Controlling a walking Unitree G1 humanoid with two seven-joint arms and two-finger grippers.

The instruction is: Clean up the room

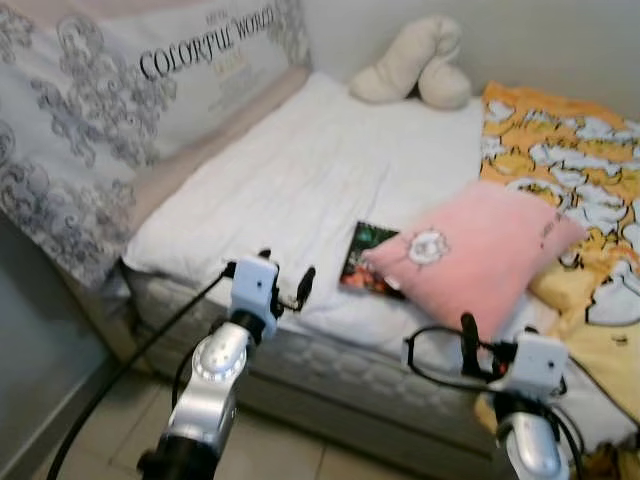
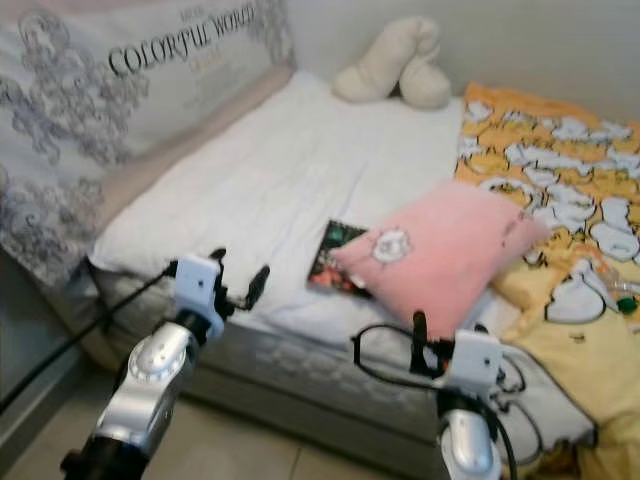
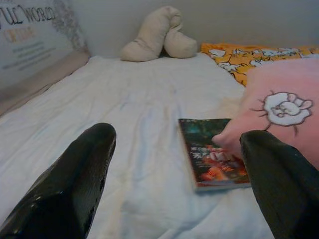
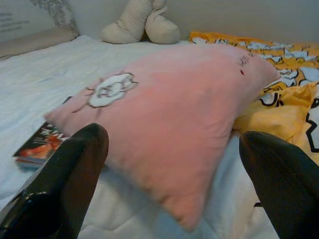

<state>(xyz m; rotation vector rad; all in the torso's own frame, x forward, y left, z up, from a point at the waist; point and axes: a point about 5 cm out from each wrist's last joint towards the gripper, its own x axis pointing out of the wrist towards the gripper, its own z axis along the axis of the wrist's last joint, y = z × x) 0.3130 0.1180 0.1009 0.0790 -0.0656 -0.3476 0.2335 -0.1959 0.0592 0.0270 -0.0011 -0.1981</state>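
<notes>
A pink pillow with a white cartoon patch lies on the white bed, its left corner resting over a dark colourful book. My left gripper hovers open at the bed's near edge, pointing at the book. Further right, my right gripper is open as well, low at the mattress edge just in front of the pink pillow. Nothing is between either pair of fingers.
A cream plush toy sits at the far end of the bed by the wall. An orange and yellow cartoon blanket covers the bed's right side. A large grey patterned cushion leans along the left. Tiled floor lies below.
</notes>
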